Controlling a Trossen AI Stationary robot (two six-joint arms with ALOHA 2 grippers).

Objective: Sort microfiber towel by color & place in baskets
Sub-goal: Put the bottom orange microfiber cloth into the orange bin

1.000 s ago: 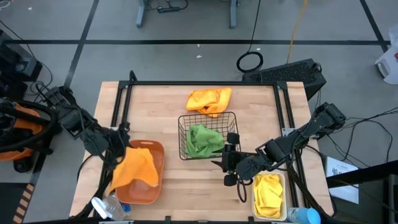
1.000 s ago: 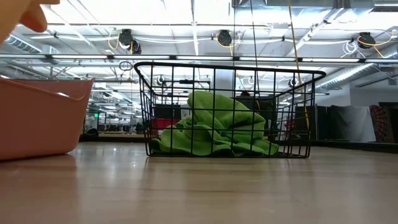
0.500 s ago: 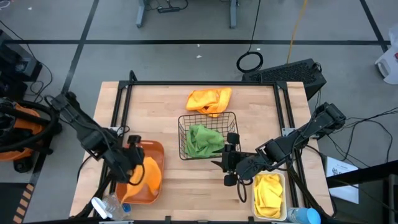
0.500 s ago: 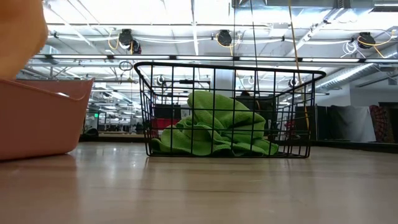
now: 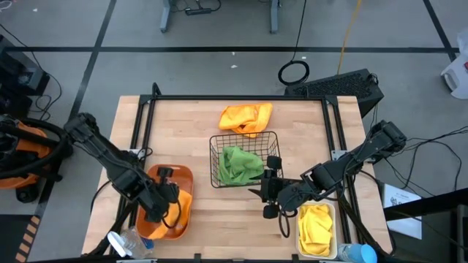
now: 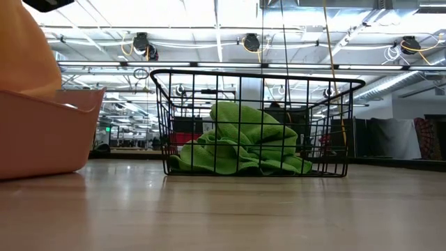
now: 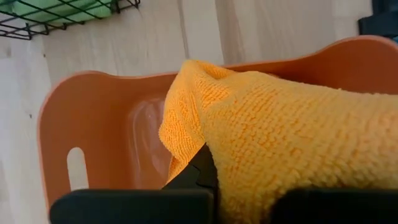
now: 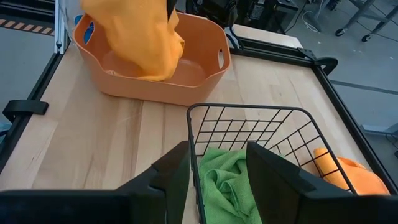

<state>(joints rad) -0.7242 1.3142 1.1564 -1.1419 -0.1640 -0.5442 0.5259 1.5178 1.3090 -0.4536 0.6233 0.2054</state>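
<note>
My left gripper (image 5: 162, 196) is over the orange bin (image 5: 178, 170) at the near left, shut on an orange towel (image 5: 180, 204) that hangs into the bin (image 8: 205, 62). A second orange towel (image 5: 246, 117) lies on the table at the far middle. Green towels (image 5: 240, 164) lie in the black wire basket (image 5: 213, 157) at the centre. Yellow towels (image 5: 316, 226) lie in the white bin (image 5: 335, 219) at the near right. My right gripper (image 5: 268, 191) is open and empty by the basket's near right corner. My left gripper holds the orange towel by a bunched upper part (image 7: 249, 143), coming from above. The cloth drapes over the fingers (image 7: 202, 169) and hides the place of contact. The towel hangs slack below the gripper, and its lower end (image 8: 155, 65) is inside the orange bin.
A clear water bottle (image 5: 128, 245) lies at the table's near left corner, and a blue-capped bottle (image 5: 358, 254) stands at the near right. Black rails (image 5: 146, 131) run along the table's left, far and right sides. Bare wood lies between the bins at the near edge.
My left gripper has gone down and toward the table's near edge over the orange bin with the orange towel. The towel, first spread wide above the bin, now hangs bunched with its lower end inside it.
</note>
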